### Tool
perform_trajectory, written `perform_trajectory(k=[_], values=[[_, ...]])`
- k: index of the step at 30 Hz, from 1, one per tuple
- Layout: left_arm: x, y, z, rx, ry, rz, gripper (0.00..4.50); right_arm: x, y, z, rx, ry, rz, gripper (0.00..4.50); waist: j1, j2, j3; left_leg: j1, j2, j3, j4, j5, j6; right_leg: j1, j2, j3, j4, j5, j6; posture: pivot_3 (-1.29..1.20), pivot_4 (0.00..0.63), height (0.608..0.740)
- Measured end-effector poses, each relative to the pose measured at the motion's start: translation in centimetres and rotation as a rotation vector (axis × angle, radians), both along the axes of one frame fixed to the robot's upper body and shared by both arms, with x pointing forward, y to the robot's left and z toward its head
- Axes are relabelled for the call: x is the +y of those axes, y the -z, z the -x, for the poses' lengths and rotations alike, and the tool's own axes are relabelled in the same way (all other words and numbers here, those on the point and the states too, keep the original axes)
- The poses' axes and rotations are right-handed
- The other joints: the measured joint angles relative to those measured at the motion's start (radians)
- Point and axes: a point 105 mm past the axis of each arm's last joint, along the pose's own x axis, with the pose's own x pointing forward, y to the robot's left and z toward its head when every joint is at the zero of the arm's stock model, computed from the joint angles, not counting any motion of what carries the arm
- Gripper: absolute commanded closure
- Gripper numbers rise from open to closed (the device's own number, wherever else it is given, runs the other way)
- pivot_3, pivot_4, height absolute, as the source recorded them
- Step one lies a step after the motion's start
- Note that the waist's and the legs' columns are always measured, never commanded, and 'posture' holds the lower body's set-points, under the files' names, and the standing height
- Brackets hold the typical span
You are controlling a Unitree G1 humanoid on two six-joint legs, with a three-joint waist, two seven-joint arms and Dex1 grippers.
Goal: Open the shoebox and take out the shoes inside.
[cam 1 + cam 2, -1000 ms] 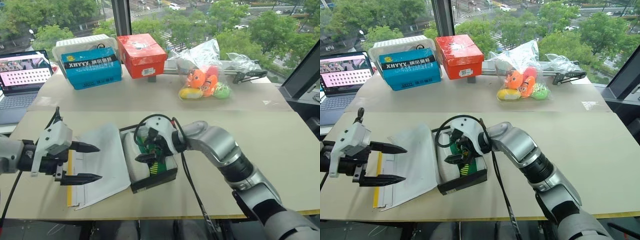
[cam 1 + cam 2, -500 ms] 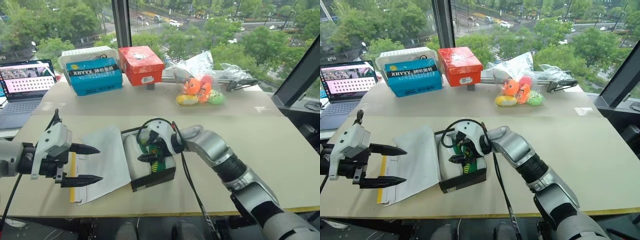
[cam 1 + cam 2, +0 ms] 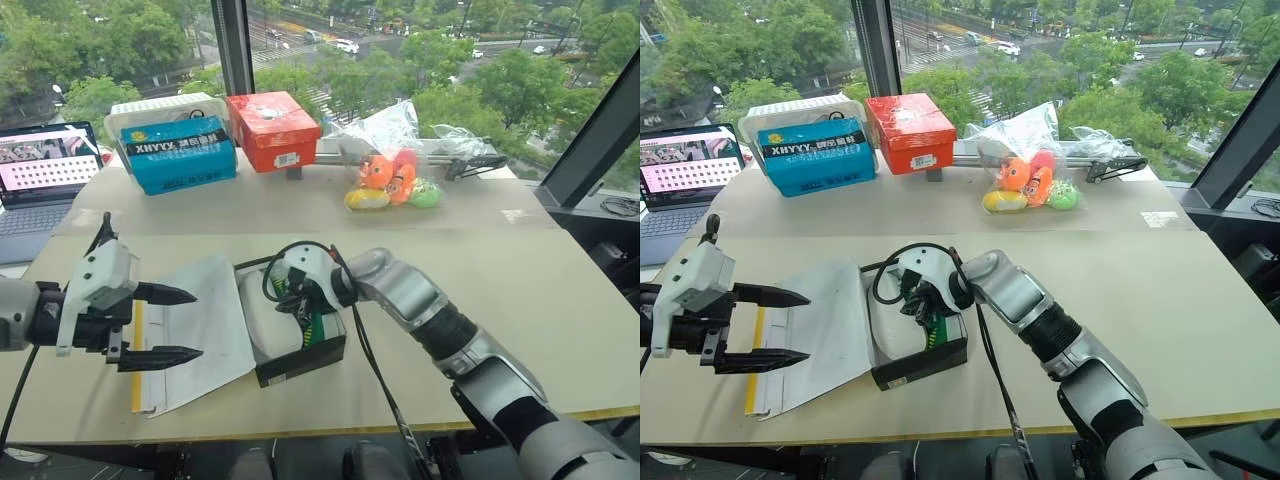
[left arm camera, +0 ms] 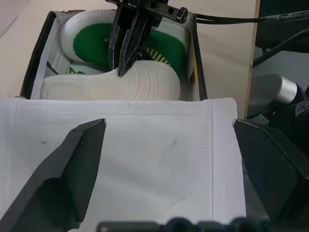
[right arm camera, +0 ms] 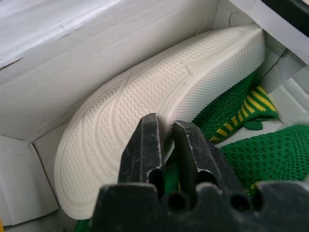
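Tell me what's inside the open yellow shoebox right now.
Inside the shoebox lie two green shoes, one on its side with its white sole showing. The right gripper is shut on that shoe's edge. The box floor beneath them is covered.

Shoebox (image 3: 300, 345) open mid-table (image 3: 560, 300), lid flat to its left; shoes (image 4: 120, 84) inside. Right hand (image 4: 126, 58) in box, left hand (image 3: 160, 325) over lid. Two boxes (image 3: 225, 135), toy bag (image 3: 390, 165) behind; laptop (image 3: 40, 180) far left
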Motion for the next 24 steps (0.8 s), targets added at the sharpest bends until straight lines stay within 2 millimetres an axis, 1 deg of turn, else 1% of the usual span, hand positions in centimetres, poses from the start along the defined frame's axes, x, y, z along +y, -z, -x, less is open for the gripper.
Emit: perform_trajectory(k=[3, 7, 9, 10, 12, 13, 14, 15, 16, 19, 20, 21, 23, 24], values=[[0.0, -0.3, -0.2, -0.016, 0.0, 0.001, 0.0, 0.2, -0.7, -0.2, -0.009, 0.002, -0.022, 4.49, 0.0, 0.0, 0.0, -0.002, 0.0, 0.0, -0.001, 0.0, 0.0, -0.004, 0.001, 0.002, 0.0, 0.0, -0.001, 0.0, 0.15, 0.74], [0.2, -0.8, -0.5, -0.032, -0.007, 0.005, 0.0, 0.3, -2.5, -0.9, 0.022, 0.064, -0.112, 4.49, 0.002, -0.002, 0.001, -0.02, 0.0, -0.001, -0.002, 0.001, -0.001, -0.022, 0.004, 0.005, 0.002, 0.008, -0.003, 0.0, 0.15, 0.74], [0.4, -1.2, -0.7, -0.04, -0.008, 0.0, 0.0, -0.1, -4.4, -1.7, 0.031, 0.114, -0.171, 4.49, 0.005, -0.001, 0.002, -0.031, 0.0, -0.001, -0.002, 0.001, -0.001, -0.032, 0.005, 0.006, 0.003, 0.009, -0.002, 0.0, 0.15, 0.74], [0.3, -1.4, -0.9, -0.052, -0.001, -0.002, 0.0, -0.6, -5.7, -1.9, 0.026, 0.13, -0.204, 4.49, 0.007, -0.001, 0.002, -0.037, 0.0, -0.001, -0.002, 0.001, -0.001, -0.038, 0.005, 0.006, 0.004, 0.009, -0.002, 0.0, 0.15, 0.74], [0.4, -1.6, -1.1, -0.057, 0.0, -0.004, 0.0, -1.2, -8.2, -1.9, -0.001, 0.133, -0.256, 4.49, 0.009, -0.001, 0.002, -0.046, 0.0, -0.001, -0.001, 0.001, -0.002, -0.048, 0.005, 0.006, 0.007, 0.008, -0.001, 0.0, 0.15, 0.74], [0.5, -1.5, -1.2, -0.052, 0.0, -0.002, 0.0, -1.5, -9.3, -1.8, -0.022, 0.135, -0.276, 4.49, 0.009, -0.001, 0.002, -0.048, 0.0, -0.001, -0.002, 0.001, -0.001, -0.05, 0.005, 0.006, 0.009, 0.008, -0.001, 0.0, 0.15, 0.74], [0.5, -1.5, -1.2, -0.048, -0.001, 0.0, 0.0, -1.7, -9.8, -1.8, -0.035, 0.132, -0.28, 3.92, 0.009, -0.001, 0.002, -0.049, 0.0, -0.001, -0.002, 0.001, -0.001, -0.051, 0.005, 0.006, 0.009, 0.008, -0.001, 0.0, 0.15, 0.74], [0.5, -1.5, -1.3, -0.05, 0.003, 0.002, 0.0, -2.1, -10.3, -1.7, -0.06, 0.136, -0.28, 3.74, 0.007, -0.001, 0.002, -0.051, 0.0, -0.001, -0.002, 0.001, -0.001, -0.052, 0.006, 0.006, 0.008, 0.008, -0.001, 0.0, 0.15, 0.74], [0.5, -1.6, -1.4, -0.056, 0.007, 0.003, 0.0, -2.4, -10.6, -1.8, -0.079, 0.143, -0.278, 3.35, 0.004, -0.001, 0.003, -0.053, 0.0, -0.001, -0.002, 0.001, -0.001, -0.053, 0.006, 0.006, 0.007, 0.008, -0.001, 0.0, 0.15, 0.74], [0.4, -1.6, -1.6, -0.059, 0.012, -0.003, 0.0, -4.3, -11.1, -2.4, -0.167, 0.194, -0.212, 2.36, 0.005, 0.0, 0.003, -0.054, -0.001, -0.001, -0.001, 0.001, -0.001, -0.053, 0.005, 0.006, 0.006, 0.007, 0.0, 0.0, 0.15, 0.74], [0.4, -1.6, -1.8, -0.058, 0.016, -0.003, 0.0, -4.9, -11.1, -2.6, -0.196, 0.21, -0.185, 2.02, 0.004, -0.001, 0.003, -0.054, -0.001, -0.001, -0.001, 0.001, -0.001, -0.053, 0.005, 0.006, 0.001, 0.007, 0.0, 0.0, 0.15, 0.74], [0.4, -1.6, -1.9, -0.062, 0.02, -0.003, 0.0, -5.1, -11.0, -2.6, -0.217, 0.213, -0.157, 1.64, 0.004, -0.001, 0.004, -0.053, 0.0, -0.001, -0.001, 0.001, -0.001, -0.053, 0.005, 0.006, 0.001, 0.007, 0.0, 0.0, 0.15, 0.74], [0.4, -1.6, -2.1, -0.067, 0.022, -0.008, 0.0, -4.9, -10.6, -2.4, -0.238, 0.203, -0.116, 1.03, 0.002, -0.001, 0.003, -0.052, 0.0, -0.001, -0.001, 0.001, -0.001, -0.053, 0.006, 0.007, 0.002, 0.008, 0.0, 0.0, 0.15, 0.74], [0.4, -1.7, -2.2, -0.067, 0.023, -0.007, 0.0, -4.8, -10.4, -2.4, -0.244, 0.198, -0.099, 0.57, 0.001, -0.001, 0.003, -0.052, 0.0, -0.001, -0.001, 0.001, -0.001, -0.053, 0.006, 0.007, 0.003, 0.008, 0.0, 0.0, 0.15, 0.74]])
